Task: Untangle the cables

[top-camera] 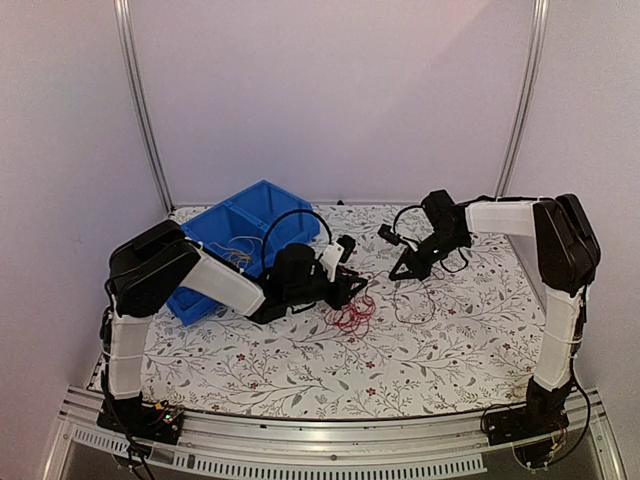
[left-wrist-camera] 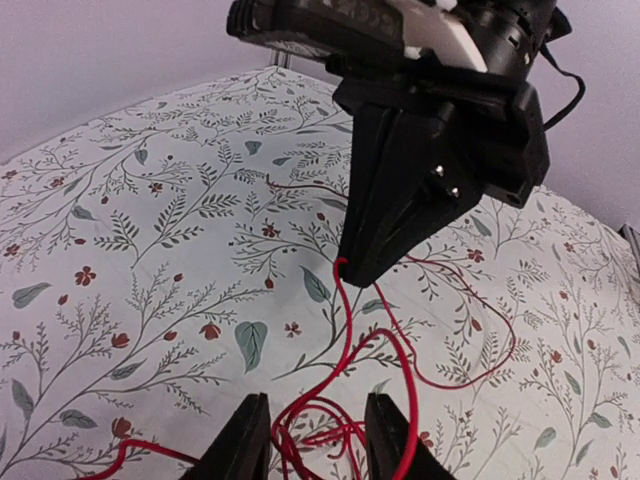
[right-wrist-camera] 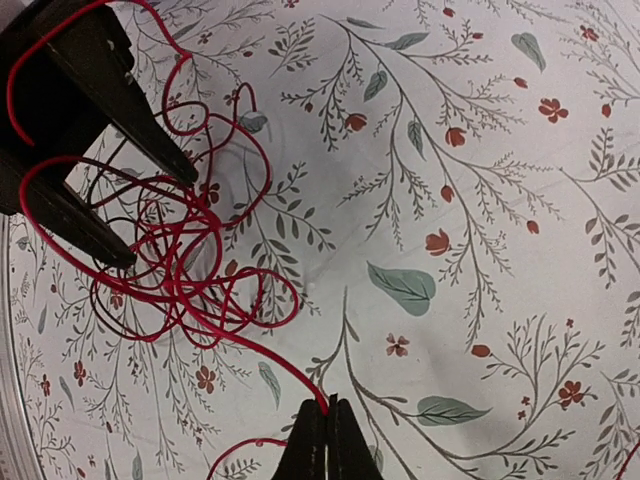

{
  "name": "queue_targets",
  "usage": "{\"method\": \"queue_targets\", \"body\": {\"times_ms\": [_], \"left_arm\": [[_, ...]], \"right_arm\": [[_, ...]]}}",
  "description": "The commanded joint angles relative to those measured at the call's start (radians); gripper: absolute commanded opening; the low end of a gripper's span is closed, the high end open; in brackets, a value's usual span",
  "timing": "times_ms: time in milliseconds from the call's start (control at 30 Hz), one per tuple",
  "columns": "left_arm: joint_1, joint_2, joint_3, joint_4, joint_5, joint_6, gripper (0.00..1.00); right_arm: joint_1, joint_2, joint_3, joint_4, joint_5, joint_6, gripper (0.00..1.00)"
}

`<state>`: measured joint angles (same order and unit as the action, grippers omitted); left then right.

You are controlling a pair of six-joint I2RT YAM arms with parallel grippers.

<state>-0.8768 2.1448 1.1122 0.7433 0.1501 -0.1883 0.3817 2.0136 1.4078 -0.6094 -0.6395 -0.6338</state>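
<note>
A red cable [top-camera: 350,315] lies as a loose tangle on the flowered cloth between the two arms. My right gripper [right-wrist-camera: 328,425] is shut on one strand of it, which runs from the tangle [right-wrist-camera: 175,285] to the fingertips. In the left wrist view that gripper's tip [left-wrist-camera: 350,272] pins the red strand [left-wrist-camera: 345,312] just above the cloth. My left gripper [left-wrist-camera: 320,445] stands over the tangle with its jaws apart and several red loops lying loosely between them. From the right wrist, the left gripper [right-wrist-camera: 162,222] shows the same way. A loop of the same red cable [top-camera: 425,300] lies under the right arm.
A blue bin [top-camera: 235,245] stands tilted at the back left behind the left arm, with thin yellowish wires [top-camera: 238,258] in it. The flowered cloth [top-camera: 300,370] covers the table. White walls and metal posts close off the back and sides.
</note>
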Motion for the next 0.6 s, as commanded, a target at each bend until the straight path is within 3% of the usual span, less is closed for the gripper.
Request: {"method": "queue_targets", "body": {"times_ms": [0,133,300,567], "left_arm": [[-0.004,0.038,0.03,0.013,0.006,-0.004,0.34],[-0.004,0.108,0.1,-0.019,0.02,-0.012,0.36],[-0.005,0.201,0.169,-0.009,0.072,-0.042,0.23],[-0.007,0.215,0.134,0.017,0.084,-0.07,0.19]], "right_arm": [[0.011,-0.032,0.087,-0.053,-0.061,0.015,0.0],[0.03,-0.139,0.146,-0.128,-0.105,0.007,0.0],[0.046,-0.267,0.299,-0.242,-0.147,-0.01,0.0],[0.044,-0.428,0.522,-0.167,-0.049,-0.018,0.0]]}}
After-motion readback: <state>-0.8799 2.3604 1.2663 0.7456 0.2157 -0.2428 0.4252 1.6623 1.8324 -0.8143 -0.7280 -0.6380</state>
